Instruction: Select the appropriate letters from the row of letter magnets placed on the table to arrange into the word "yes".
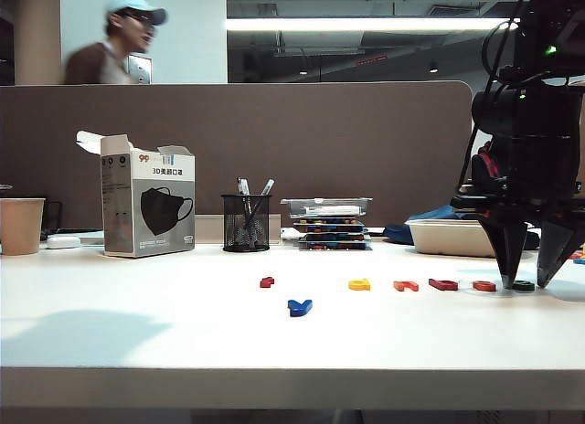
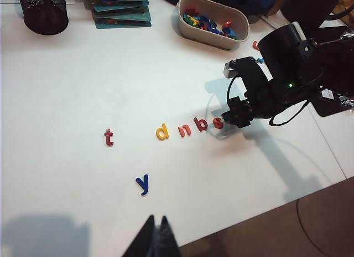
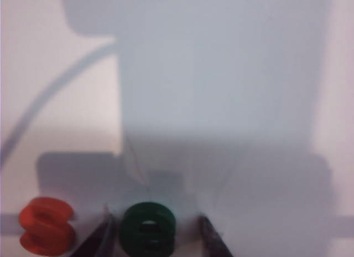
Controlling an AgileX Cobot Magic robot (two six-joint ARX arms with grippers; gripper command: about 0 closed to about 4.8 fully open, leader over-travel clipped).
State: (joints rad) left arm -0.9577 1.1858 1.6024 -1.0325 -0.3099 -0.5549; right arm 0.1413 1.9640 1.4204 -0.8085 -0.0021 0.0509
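Note:
The letter magnets lie in a row on the white table (image 1: 137,333): dark red (image 1: 266,281), yellow (image 1: 359,284), orange (image 1: 406,285), crimson (image 1: 443,284), orange-red (image 1: 483,285) and green (image 1: 523,285). The blue Y (image 1: 299,306) lies in front of the row. My right gripper (image 1: 528,280) is low over the row's right end, open, one finger on each side of the green letter (image 3: 147,227), with the orange-red letter (image 3: 47,226) just beside it. My left gripper (image 2: 156,219) hangs shut and empty over the table's front edge, well above the blue Y (image 2: 142,184).
At the back stand a paper cup (image 1: 20,225), a mask box (image 1: 146,207), a mesh pen holder (image 1: 246,222), stacked trays (image 1: 327,223) and a white tub of spare letters (image 2: 213,21). A brown partition (image 1: 274,141) closes the rear.

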